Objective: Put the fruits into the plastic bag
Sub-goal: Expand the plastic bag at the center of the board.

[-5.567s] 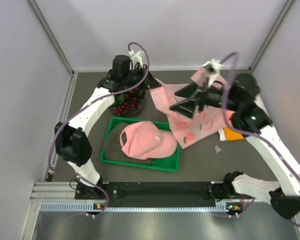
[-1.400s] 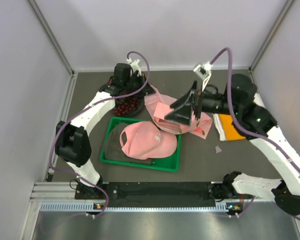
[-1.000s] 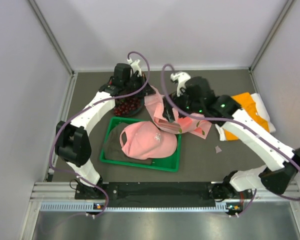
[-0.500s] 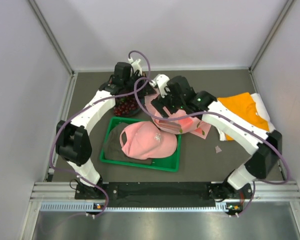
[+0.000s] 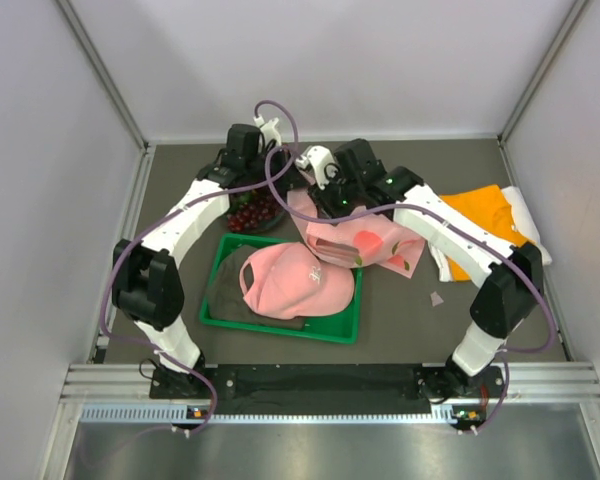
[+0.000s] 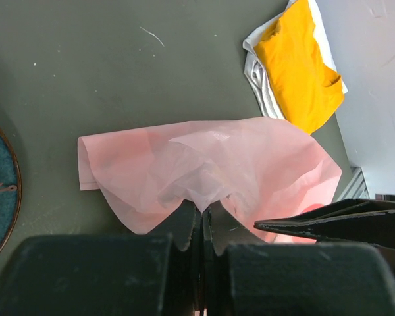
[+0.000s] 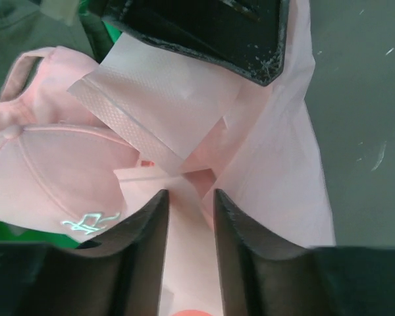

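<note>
Bag status: plastic bag (image 5: 365,240) lay crumpled on the table (image 5: 410,320) near centre, its mouth end towards 10 o'clock. Left gripper (image 6: 202,209) was closed tight on a bunched bit of the bag's edge, film puckered up right at the fingertips. Right gripper (image 7: 189,196) sat at the same end of the bag, just beside the left one. Its jaws stood apart with pink film showing in the gap. I saw no pinch on it. On the right wrist cam the left gripper's black body filled 12 o'clock, a bag handle strip running down from it.

Fruits (image 5: 252,212) were outside the bag, at 9 o'clock of its mouth. I could only make out dark red grapes on a plate (image 6: 1,197) with a teal face; the left arm covered the rest.

Pink cap (image 5: 295,280) sat in a green tray (image 5: 218,275) at 7 o'clock of the bag, brim touching the bag. Orange cloth (image 5: 485,222) lay at 3 o'clock, just beside the bag.
</note>
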Robot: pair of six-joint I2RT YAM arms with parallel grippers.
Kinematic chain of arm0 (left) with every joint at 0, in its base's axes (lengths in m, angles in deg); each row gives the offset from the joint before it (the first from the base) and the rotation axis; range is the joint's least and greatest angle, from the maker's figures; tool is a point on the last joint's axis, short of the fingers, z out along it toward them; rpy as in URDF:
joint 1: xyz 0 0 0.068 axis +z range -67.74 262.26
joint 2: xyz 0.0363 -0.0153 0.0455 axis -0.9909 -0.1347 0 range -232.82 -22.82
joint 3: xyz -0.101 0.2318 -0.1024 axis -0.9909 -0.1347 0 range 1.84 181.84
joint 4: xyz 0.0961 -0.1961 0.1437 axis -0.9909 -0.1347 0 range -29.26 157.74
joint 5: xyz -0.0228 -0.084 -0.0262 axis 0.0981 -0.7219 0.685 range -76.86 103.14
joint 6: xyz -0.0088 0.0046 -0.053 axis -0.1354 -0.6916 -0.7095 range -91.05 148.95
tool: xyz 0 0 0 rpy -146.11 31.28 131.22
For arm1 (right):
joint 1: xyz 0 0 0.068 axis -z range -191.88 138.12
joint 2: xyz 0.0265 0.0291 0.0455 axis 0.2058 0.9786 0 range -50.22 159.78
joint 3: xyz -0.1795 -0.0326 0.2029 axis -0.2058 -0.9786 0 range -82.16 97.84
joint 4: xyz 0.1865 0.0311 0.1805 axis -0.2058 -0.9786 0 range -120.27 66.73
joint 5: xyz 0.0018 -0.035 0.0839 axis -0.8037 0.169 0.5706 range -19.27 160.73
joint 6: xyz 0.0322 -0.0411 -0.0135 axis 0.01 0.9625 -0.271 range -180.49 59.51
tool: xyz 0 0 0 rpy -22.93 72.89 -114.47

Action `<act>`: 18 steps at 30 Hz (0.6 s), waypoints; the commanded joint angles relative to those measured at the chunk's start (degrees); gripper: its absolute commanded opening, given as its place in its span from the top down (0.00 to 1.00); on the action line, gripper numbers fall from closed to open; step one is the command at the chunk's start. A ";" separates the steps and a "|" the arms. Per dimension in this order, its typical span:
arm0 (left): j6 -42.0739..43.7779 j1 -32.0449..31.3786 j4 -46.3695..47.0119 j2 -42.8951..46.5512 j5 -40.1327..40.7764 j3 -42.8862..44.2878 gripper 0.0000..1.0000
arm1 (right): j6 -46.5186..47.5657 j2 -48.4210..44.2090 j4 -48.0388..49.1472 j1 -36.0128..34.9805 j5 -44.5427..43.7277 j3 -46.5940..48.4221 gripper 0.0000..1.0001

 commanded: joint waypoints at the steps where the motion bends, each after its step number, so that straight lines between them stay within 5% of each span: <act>1: 1.10 0.23 0.88 -0.05 -0.83 2.33 1.00 | -1.37 -1.36 1.82 2.28 7.02 -0.42 0.80; 6: 1.10 0.32 0.71 -0.32 -1.00 2.42 1.00 | -3.30 -5.05 4.81 4.12 10.71 -4.11 0.99; 12: 1.45 0.49 0.36 -0.23 -0.48 2.51 1.00 | -6.55 -10.58 8.94 7.82 13.27 -9.30 1.00; 18: 1.54 0.93 -0.26 -0.75 -0.21 2.86 1.00 | -9.62 -15.07 10.52 10.71 6.60 -12.90 1.00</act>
